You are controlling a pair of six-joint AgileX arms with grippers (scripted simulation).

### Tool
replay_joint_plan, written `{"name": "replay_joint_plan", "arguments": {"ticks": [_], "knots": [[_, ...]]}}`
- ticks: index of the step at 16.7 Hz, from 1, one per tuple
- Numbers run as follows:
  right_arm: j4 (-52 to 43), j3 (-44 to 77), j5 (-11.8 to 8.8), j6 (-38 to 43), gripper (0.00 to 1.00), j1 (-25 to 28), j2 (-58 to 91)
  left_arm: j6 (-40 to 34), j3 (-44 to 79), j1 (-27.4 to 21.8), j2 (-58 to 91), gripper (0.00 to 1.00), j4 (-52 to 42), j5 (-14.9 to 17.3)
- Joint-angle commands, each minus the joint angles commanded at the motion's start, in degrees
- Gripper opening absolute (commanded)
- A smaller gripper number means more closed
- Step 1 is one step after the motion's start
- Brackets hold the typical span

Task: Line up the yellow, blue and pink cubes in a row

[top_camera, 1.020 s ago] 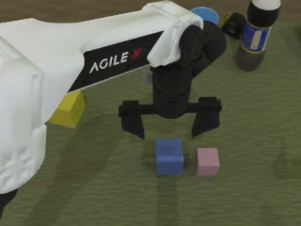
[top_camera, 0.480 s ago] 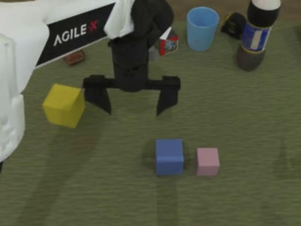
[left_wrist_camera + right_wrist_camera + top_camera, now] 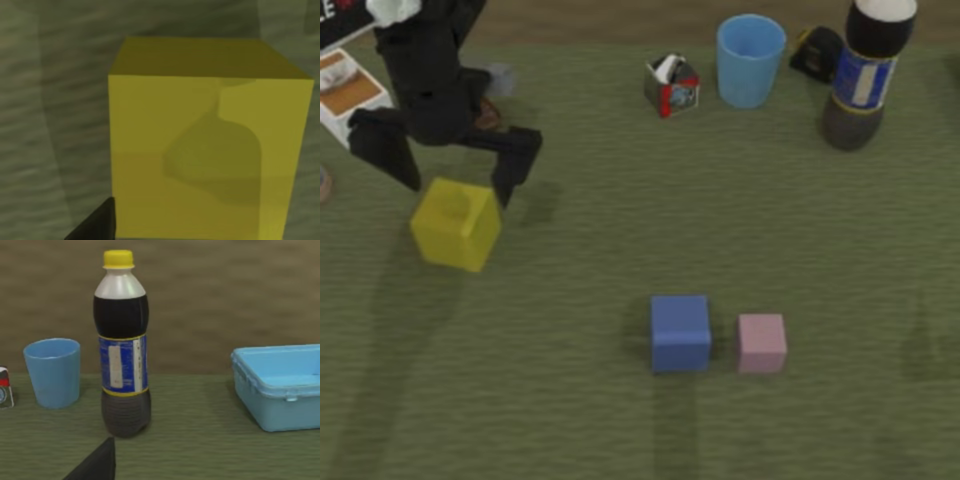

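Observation:
The yellow cube [image 3: 455, 225] sits at the table's left and fills the left wrist view [image 3: 200, 150]. My left gripper [image 3: 455, 190] hangs open just above its far edge, one dark finger [image 3: 388, 155] to the cube's left and the other toward its right corner, neither touching it. The blue cube [image 3: 680, 333] and the smaller pink cube [image 3: 761, 343] lie side by side in the middle with a narrow gap. My right arm is out of the top view. Its wrist view shows one dark finger [image 3: 97, 465] set wide to the side, nothing held.
Along the back stand a small printed box [image 3: 672, 86], a light-blue cup [image 3: 750, 60], a black object [image 3: 817, 52] and a cola bottle [image 3: 865, 75]. A flat white and brown box [image 3: 345, 95] lies at the far left. A light-blue tub [image 3: 280, 385] shows in the right wrist view.
My left arm has swung left and back from above the blue cube to the yellow cube, still open. The cubes have not moved.

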Motion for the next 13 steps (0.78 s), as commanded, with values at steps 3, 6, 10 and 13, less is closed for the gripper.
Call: {"name": "replay_joint_plan", "arguments": {"ticks": [3, 6, 10, 13], "knots": [[0.00, 0.00, 0.00, 0.00, 1.00, 0.00, 0.00, 3.56, 0.35, 3.13, -0.14, 1.00, 0.15, 0.11], [0.00, 0.00, 0.00, 0.00, 1.00, 0.00, 0.00, 3.62, 0.36, 3.18, -0.14, 1.00, 0.15, 0.11], [0.00, 0.00, 0.00, 0.00, 1.00, 0.00, 0.00, 3.52, -1.56, 3.07, 0.44, 1.00, 2.48, 0.11], [0.00, 0.00, 0.00, 0.00, 1.00, 0.00, 0.00, 3.62, -5.94, 3.16, 2.40, 1.00, 9.14, 0.13]]}}
